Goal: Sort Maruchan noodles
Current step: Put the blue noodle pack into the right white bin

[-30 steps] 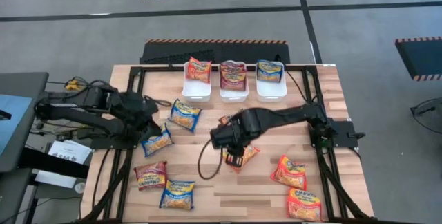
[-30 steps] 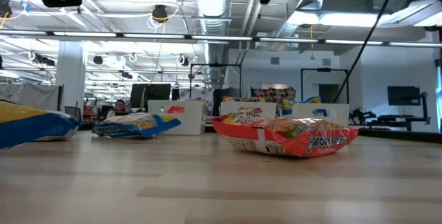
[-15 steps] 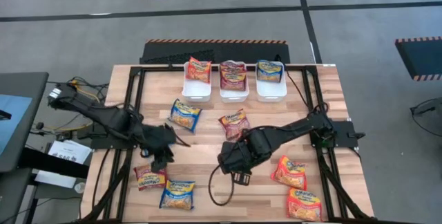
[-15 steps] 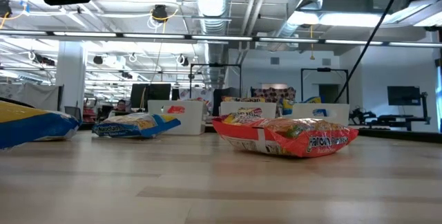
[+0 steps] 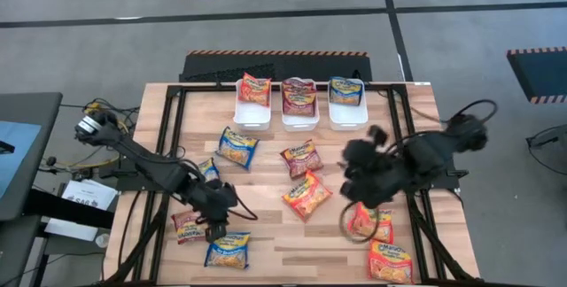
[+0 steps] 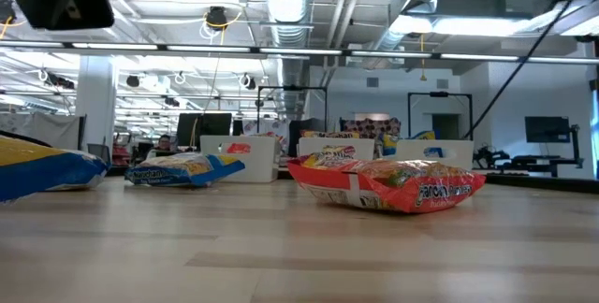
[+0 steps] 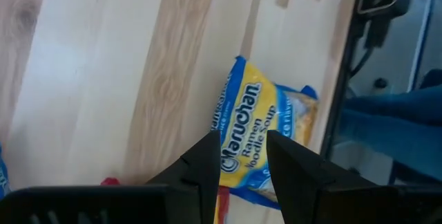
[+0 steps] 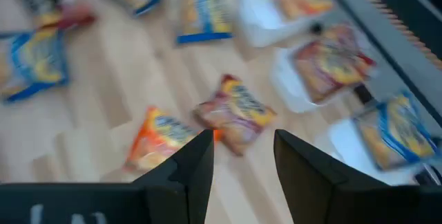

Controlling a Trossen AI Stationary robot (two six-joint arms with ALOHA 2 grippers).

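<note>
Orange packet (image 5: 306, 195), maroon packet (image 5: 301, 158), blue-yellow packet (image 5: 236, 147), white bins (image 5: 253, 112)

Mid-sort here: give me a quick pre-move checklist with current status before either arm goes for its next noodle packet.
1. Left gripper open, empty: ok.
2. Left gripper over a target: ok, blue packet lies ahead between its fingers.
3. Right gripper open, empty: ok.
4. Right gripper target: cannot tell; maroon packet and orange packet both lie ahead.
5. White bins reachable, each holding one colour: ok.
6. Arms apart from each other: ok.
</note>
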